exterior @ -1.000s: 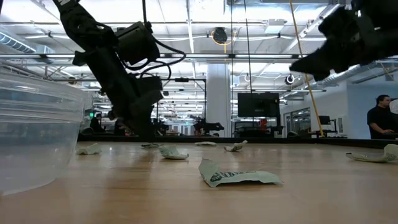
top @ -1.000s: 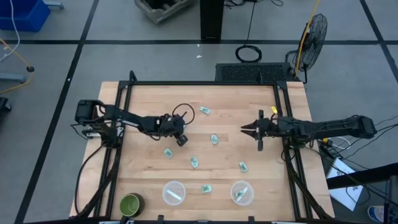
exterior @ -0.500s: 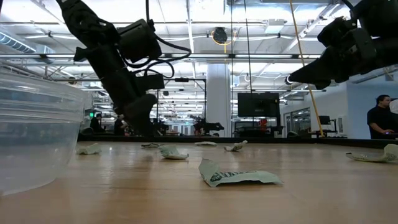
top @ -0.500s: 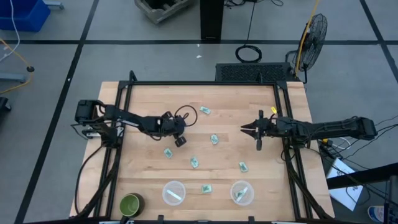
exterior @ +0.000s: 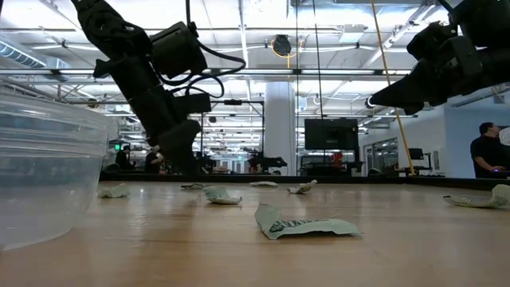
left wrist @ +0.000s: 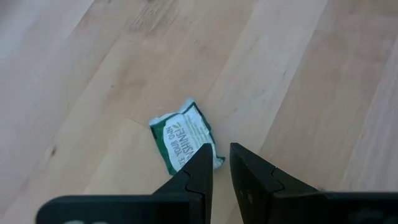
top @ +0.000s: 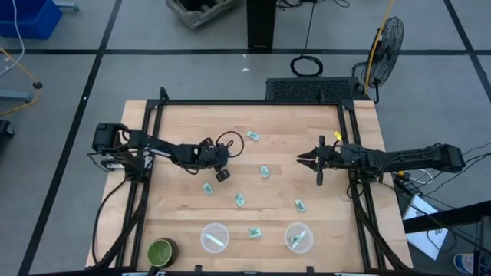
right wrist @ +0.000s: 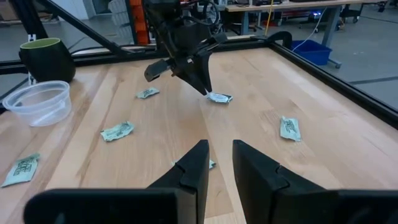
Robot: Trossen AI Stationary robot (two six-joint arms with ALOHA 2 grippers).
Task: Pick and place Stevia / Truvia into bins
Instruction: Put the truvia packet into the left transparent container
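I have the left end effector (top: 223,174) low over the worktop (top: 184,123), left of centre, tips nearly down on a packet (left wrist: 185,136) that shows just ahead of its fingers (left wrist: 200,167) in the left wrist view. The gap between them is narrow, a slit, with nothing in it. In the right wrist view the same tips point down at that packet (right wrist: 219,98).

The right end effector (top: 304,159) hangs above the worktop's right side, also narrow and empty, waiting.

The step in hand, as I judge it, is the approach to a pick on the left. The remaining packets lie loose across the middle of the worktop, well apart from one another; one (top: 254,232) sits between the two bins. The left bin (top: 214,237) and right bin (top: 298,238) stand near the front edge, each with something pale already in it. A green cup (top: 161,251) stands at the front left corner and is not a target.

Next I would need to open the left fingers enough to straddle the packet, press down to the wood, and close on it. The packet is thin and flat, so it may slide away or slip the grip.
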